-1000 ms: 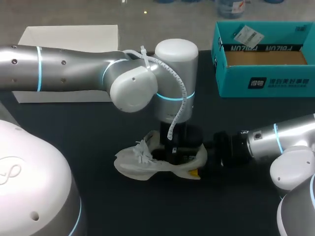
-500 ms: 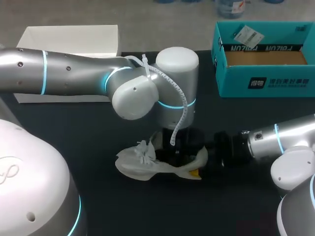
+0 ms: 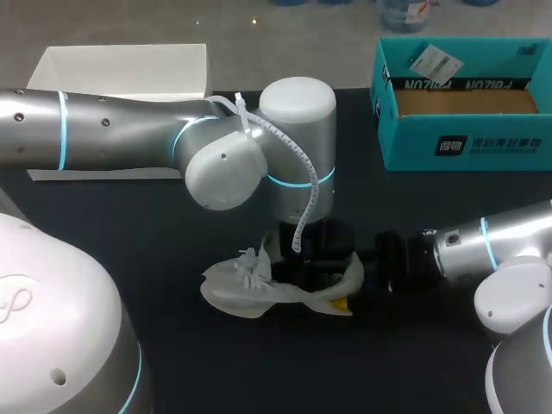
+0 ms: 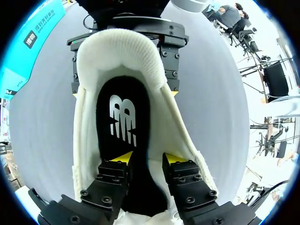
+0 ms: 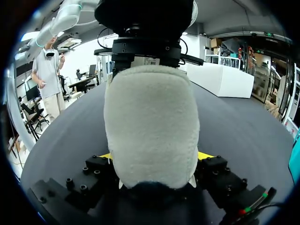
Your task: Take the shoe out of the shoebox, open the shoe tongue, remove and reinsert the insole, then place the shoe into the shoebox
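Surveying from the head view: found the white shoe [image 3: 246, 289] standing sole-down on the black counter [image 3: 129, 224], out of the teal shoebox [image 3: 466, 142], toe toward the left arm's side and heel toward the right arm's. Noted the shoebox open at the far right of the counter, well apart from the shoe. Noted a white box [image 3: 121, 65] at the far left. Recorded the left arm [image 3: 129, 138] extended in from the left past the middle, with the left tool [image 3: 312, 263] pointing straight down into the shoe's opening. Recorded the right arm [image 3: 483, 246] lying low from the right, with the right tool [image 3: 349, 289] at the heel and one yellow tip showing beside it.

Checked the left wrist view, looking down into the shoe. Found the black insole [image 4: 123, 117] lying flat inside. Found the left tool's two fingers narrowly apart, one yellow tip over the insole partway along it, away from the heel, the other at the shoe's white inner side, with nothing gripped from two sides. Saw the right tool beyond, flanking the padded heel collar on either side.

Checked the right wrist view. Found the heel filling the gap of the right tool, fingers set wide, one yellow tip against each side, clamped on the shoe. Saw the left tool's black body standing over the shoe.
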Controlling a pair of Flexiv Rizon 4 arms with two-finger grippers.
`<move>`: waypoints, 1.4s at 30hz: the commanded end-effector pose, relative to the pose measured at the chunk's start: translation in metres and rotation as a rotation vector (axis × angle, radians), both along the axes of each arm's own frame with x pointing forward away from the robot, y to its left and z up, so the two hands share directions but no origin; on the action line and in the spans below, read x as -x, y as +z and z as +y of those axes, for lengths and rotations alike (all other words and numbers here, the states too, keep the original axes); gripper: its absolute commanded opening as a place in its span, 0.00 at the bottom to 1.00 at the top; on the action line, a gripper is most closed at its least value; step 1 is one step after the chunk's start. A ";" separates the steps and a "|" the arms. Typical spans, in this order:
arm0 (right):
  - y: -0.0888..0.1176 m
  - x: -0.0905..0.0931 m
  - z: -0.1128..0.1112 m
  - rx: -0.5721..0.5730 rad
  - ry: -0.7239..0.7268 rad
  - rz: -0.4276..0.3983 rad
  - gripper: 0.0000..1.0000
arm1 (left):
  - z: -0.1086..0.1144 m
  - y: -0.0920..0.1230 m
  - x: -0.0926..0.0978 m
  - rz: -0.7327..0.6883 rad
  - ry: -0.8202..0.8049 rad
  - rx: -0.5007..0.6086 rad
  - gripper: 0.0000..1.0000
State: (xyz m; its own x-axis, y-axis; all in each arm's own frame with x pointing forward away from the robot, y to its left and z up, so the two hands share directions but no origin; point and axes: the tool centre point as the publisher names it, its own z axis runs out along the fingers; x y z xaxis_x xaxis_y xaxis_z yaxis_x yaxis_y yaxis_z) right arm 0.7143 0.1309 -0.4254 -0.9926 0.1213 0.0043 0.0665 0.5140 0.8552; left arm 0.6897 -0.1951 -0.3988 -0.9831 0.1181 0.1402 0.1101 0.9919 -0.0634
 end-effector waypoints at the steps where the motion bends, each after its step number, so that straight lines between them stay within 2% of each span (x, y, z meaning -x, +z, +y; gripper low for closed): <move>1: -0.001 -0.002 0.003 0.008 -0.004 0.002 0.00 | 0.001 0.000 0.007 -0.016 0.007 0.017 0.40; 10: -0.001 -0.002 0.003 0.008 -0.004 0.002 0.00 | -0.005 -0.024 -0.003 -0.113 0.075 0.034 0.43; 14: -0.001 -0.002 0.003 0.008 -0.004 0.002 0.00 | -0.007 -0.031 -0.005 -0.167 0.086 0.028 0.41; 16: -0.001 -0.002 0.003 0.008 -0.004 0.002 0.00 | -0.008 -0.034 -0.008 -0.198 0.098 0.025 0.30; 17: -0.001 -0.002 0.003 0.008 -0.004 0.002 0.00 | -0.008 -0.034 -0.010 -0.213 0.107 0.030 0.04; 18: -0.001 -0.002 0.003 0.008 -0.004 0.002 0.00 | -0.009 -0.035 -0.011 -0.227 0.117 0.024 0.00; 23: -0.001 -0.002 0.003 0.008 -0.004 0.002 0.00 | -0.009 -0.034 -0.014 -0.256 0.124 0.021 0.00; 26: -0.001 -0.002 0.003 0.008 -0.004 0.002 0.00 | -0.005 -0.029 -0.017 -0.243 0.145 0.029 0.00; 34: -0.001 -0.002 0.003 0.008 -0.004 0.002 0.00 | 0.018 0.008 -0.031 -0.090 0.229 0.097 0.00; 42: -0.001 -0.002 0.003 0.008 -0.004 0.002 0.00 | 0.031 0.035 -0.026 0.021 0.240 0.176 0.00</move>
State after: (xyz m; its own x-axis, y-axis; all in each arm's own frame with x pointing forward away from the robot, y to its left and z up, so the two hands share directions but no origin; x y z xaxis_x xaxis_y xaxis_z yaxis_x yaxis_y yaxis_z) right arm 0.7176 0.1315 -0.4254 -0.9923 0.1235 0.0053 0.0686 0.5144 0.8548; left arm 0.7155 -0.1838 -0.3758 -0.9859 -0.1065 0.1292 -0.1289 0.9754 -0.1790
